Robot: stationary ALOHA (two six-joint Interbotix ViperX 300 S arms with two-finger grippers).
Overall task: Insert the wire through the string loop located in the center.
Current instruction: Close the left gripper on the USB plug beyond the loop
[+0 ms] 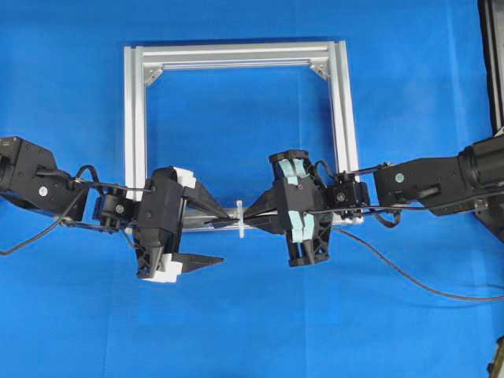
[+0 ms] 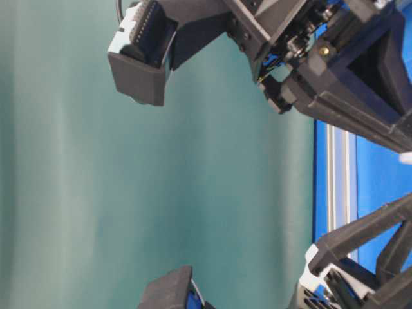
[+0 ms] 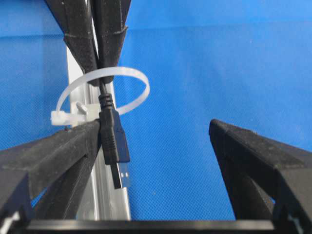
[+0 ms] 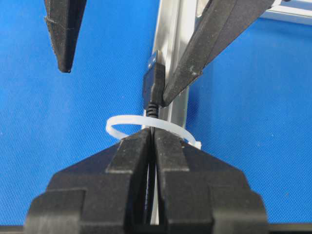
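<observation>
The white string loop [image 3: 134, 78] stands on the near bar of the silver frame [image 1: 236, 55]. The wire [image 1: 409, 277] trails off to the right on the cloth. My right gripper [image 4: 153, 135] is shut on the wire just behind the loop [image 4: 117, 122]. The black plug [image 3: 113, 141] with its metal tip has passed through the loop and points toward the left gripper. My left gripper [image 3: 156, 126] is open. One of its fingers [image 3: 53, 156] lies against the plug's side, and the other finger [image 3: 263, 161] is far off it. In the right wrist view the plug [image 4: 153, 83] rests beside a left finger [image 4: 209, 44].
The square frame lies flat on blue cloth, and both arms reach in over its near bar [image 1: 213, 224]. A black structure [image 1: 492, 55] stands at the right edge. The table-level view shows only arm parts and a strip of frame bar [image 2: 338, 174].
</observation>
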